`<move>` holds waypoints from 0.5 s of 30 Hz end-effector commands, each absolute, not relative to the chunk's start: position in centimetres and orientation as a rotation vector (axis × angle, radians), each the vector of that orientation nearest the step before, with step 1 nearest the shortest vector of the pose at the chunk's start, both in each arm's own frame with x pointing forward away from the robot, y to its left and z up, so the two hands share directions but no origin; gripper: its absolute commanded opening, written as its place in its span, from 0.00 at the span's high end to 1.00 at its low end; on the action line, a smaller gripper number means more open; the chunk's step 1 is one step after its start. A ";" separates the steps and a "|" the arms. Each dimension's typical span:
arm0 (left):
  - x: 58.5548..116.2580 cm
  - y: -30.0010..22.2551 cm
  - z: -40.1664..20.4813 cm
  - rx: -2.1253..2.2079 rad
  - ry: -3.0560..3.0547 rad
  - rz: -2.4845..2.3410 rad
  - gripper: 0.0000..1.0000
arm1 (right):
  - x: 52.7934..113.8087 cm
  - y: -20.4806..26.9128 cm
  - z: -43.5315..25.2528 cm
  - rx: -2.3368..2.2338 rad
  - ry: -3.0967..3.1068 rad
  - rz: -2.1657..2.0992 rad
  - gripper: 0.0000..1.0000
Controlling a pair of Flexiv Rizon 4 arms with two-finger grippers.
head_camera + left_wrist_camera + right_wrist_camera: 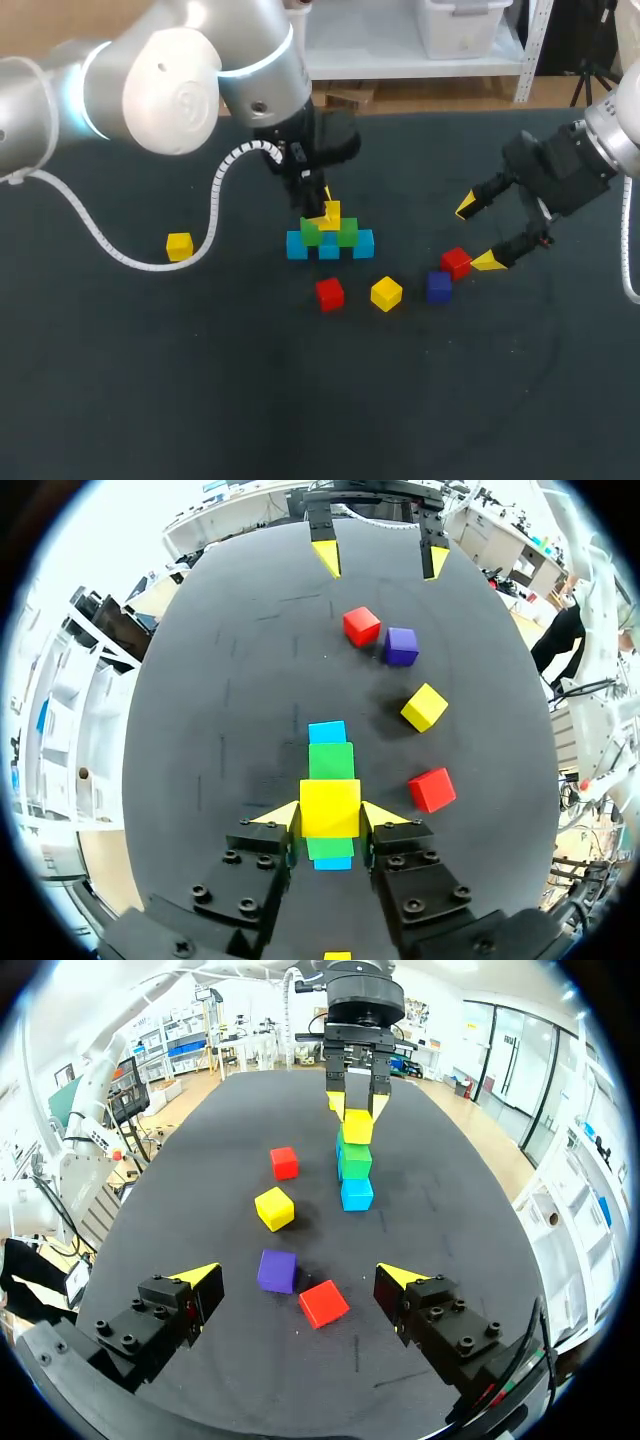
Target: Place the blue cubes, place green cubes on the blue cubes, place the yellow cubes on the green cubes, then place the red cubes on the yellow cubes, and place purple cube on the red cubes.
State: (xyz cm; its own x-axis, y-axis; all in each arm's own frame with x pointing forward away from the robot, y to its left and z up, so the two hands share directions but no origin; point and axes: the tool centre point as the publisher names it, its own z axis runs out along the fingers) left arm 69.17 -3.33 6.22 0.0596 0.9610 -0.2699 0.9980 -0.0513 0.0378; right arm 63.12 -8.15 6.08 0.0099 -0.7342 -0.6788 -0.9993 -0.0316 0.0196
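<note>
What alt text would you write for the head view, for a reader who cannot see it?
The left gripper is shut on a yellow cube atop two green cubes over three blue cubes. The right gripper is open beside a red cube and a purple cube. Three loose cubes lie nearby.

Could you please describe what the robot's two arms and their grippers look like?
The left arm is rounded silver and white, with a glowing blue ring and a white ribbed cable; the right arm is silver too. Their jaws are black, bolted, with yellow wedge tips.
</note>
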 end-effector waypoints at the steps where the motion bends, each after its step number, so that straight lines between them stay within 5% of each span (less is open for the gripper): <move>1: 69.5 -3.3 6.2 2.127 2.003 -0.257 1.00 | 63.2 -8.1 6.0 -1.817 1.772 0.734 0.00; 15: 69.4 -3.2 6.1 2.128 2.000 -0.265 1.00 | 63.2 -8.1 6.0 -1.817 1.772 0.734 0.00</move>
